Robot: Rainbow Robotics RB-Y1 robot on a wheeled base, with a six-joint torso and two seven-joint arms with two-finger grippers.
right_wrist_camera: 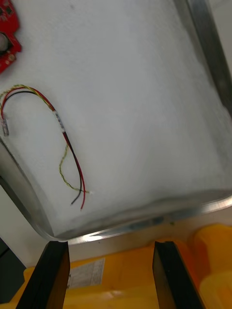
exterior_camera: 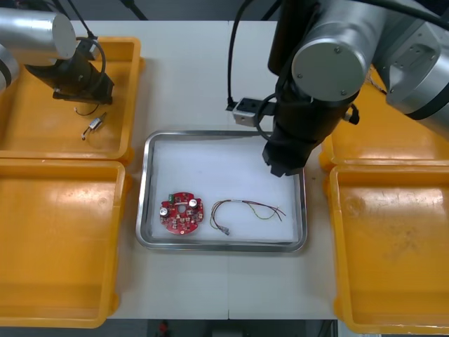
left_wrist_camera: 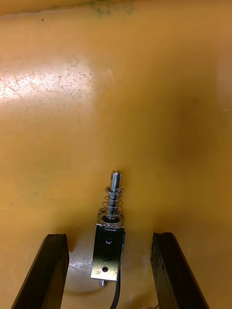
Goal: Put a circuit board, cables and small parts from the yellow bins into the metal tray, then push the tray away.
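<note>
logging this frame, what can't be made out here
Front view: right arm hides most of the far right yellow bin and the metal tray's corner.
Right wrist view, open right tool at the tray's rim: circuit board cut by the edge.
Left wrist view, open left tool astride the small metal part: its cable runs off the edge.

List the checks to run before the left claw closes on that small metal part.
1. Left claw open: ok, fingers apart.
2. Small metal part between its fingers: ok, centred, on the yellow bin's floor.
3. Part's black lead free of the fingers: cannot tell.
4. Room in the metal tray: ok, bare white beyond the circuit board and red and yellow cable.
5. Right claw away from the tray: not ok, it hovers open over the tray's right rim.
</note>
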